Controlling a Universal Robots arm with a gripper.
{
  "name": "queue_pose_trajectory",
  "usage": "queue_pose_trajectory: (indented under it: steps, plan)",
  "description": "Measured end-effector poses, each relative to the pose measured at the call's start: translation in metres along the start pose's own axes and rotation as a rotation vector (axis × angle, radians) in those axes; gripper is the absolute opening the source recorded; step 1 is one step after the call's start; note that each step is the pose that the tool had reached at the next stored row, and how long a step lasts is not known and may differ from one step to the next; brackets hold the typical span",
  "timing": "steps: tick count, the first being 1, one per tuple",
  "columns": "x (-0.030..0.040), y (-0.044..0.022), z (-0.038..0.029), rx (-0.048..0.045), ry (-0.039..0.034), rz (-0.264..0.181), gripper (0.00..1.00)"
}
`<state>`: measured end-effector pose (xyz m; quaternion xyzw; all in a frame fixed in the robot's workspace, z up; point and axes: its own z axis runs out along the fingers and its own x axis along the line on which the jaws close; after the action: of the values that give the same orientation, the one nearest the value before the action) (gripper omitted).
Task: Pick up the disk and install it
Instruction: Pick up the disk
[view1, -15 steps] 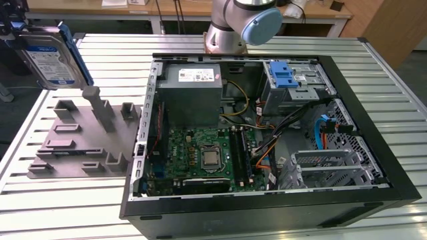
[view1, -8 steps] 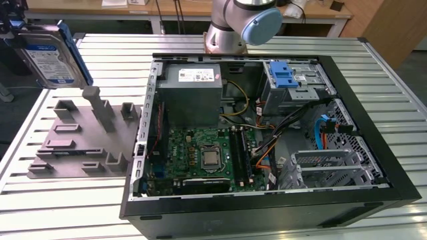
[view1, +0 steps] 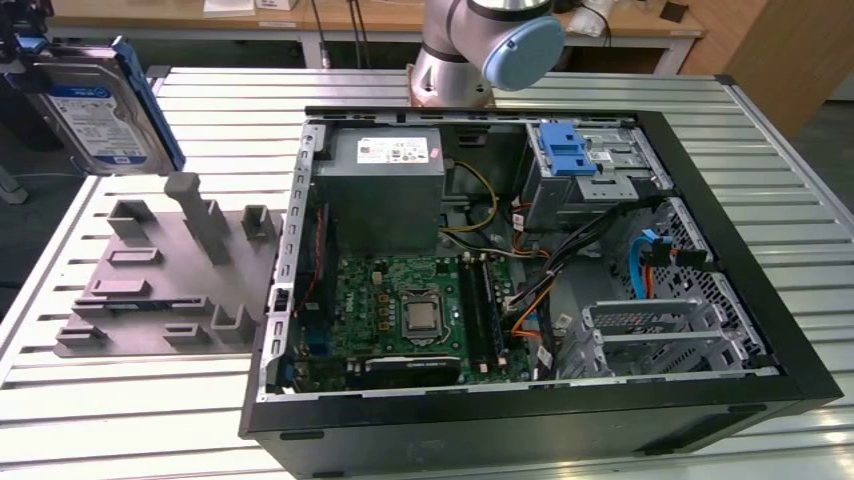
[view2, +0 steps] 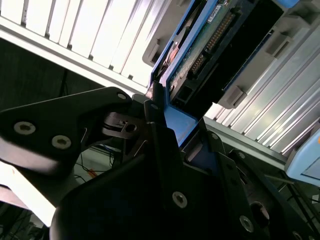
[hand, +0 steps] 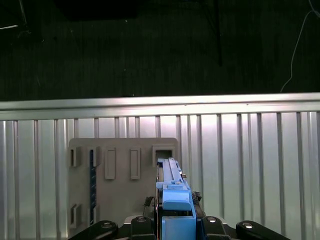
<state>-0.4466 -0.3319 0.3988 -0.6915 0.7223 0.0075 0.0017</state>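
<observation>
The disk (view1: 104, 112), a silver-grey drive with a blue-and-white label and blue rails, hangs upright in the air at the exterior view's far left. It is above and behind the grey fixture plate (view1: 160, 290). My gripper (view1: 38, 55) is shut on its upper end. In the second wrist view the black fingers (view2: 160, 135) clamp the blue rail of the disk (view2: 220, 45), whose connector end faces the camera. In the first wrist view the disk (hand: 172, 187) shows edge-on, rising from the gripper (hand: 175, 222) over the fixture plate (hand: 125, 175).
An open black computer case (view1: 534, 410) lies on the slatted metal table (view1: 120, 420). Inside are a grey power supply box (view1: 387, 190), a green motherboard (view1: 407, 315) and a drive bay with a blue latch (view1: 566, 150). The arm's base (view1: 461, 60) stands behind the case.
</observation>
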Motion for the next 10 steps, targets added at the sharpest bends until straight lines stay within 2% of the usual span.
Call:
queue_pose_trajectory:
  steps: [10]
  plan:
    - [-0.0001,0.0,-0.0059,0.0001,-0.0001,0.0,0.36]
